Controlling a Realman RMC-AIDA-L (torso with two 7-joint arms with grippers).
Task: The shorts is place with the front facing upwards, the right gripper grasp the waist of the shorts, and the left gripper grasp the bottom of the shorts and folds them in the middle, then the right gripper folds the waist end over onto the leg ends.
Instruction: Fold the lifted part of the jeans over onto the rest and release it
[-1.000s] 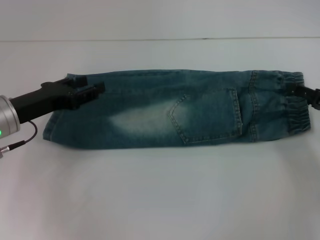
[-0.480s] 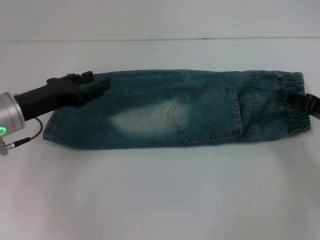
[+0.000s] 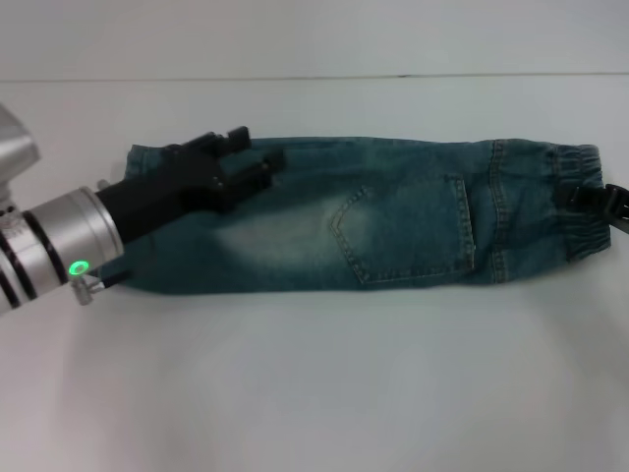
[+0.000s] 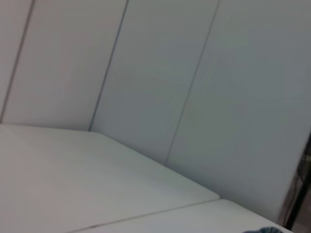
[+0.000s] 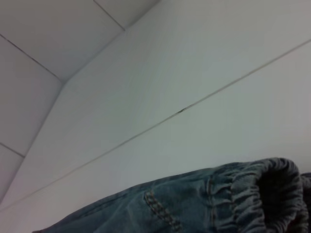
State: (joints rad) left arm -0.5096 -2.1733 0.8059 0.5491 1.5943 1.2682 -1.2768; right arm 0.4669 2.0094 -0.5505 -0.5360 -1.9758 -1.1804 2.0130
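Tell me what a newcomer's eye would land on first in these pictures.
The denim shorts, folded in half lengthwise, stretch across the white table with a back pocket facing up. The left gripper lies open over the leg end on the left, while the right gripper sits at the elastic waistband on the right edge.

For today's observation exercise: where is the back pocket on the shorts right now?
In the head view, the back pocket sits right of the middle of the shorts, nearer the elastic waist than the left gripper.
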